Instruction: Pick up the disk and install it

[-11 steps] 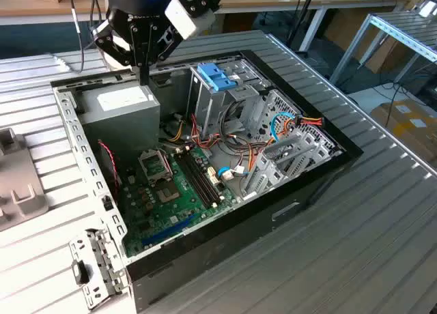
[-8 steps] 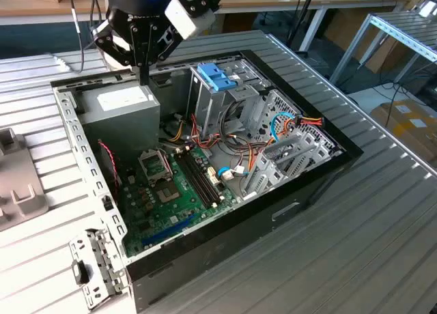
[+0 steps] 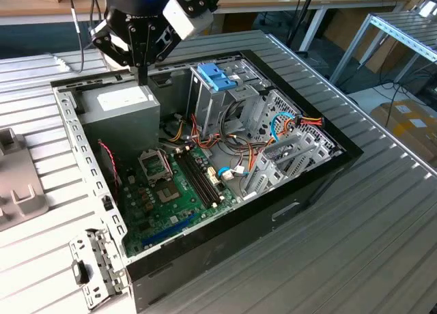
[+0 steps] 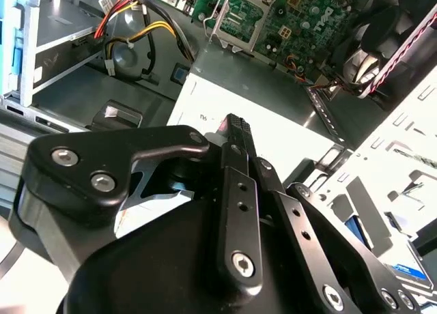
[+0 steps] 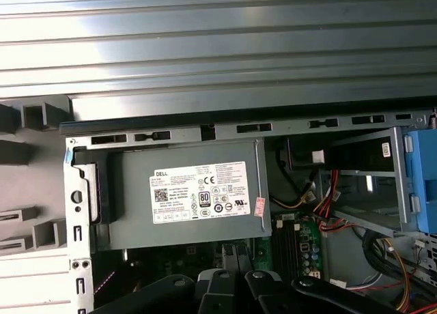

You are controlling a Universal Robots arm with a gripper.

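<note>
Black jaws, pressed together with nothing between them, point straight down from the arm's wrist and hang just above the grey power-supply box, at the far corner of the open computer case toward the exterior view's left. The case lies on its side on the ribbed metal bench, with the green motherboard exposed. The disk is not in the jaws and is not seated in the case. In the second wrist view, a flat piece with a white and blue label peeks out past the case's rear wall. By its look this is the disk, lying outside the case. It therefore sits on the side of the jaws away from the metal drive cage, which carries the blue plastic tab piece. Too little of the disk is exposed to tell which way its long axis runs, and its light-blue side rails cannot be confirmed. The jaws are near the rear wall but well apart from the cage.
</note>
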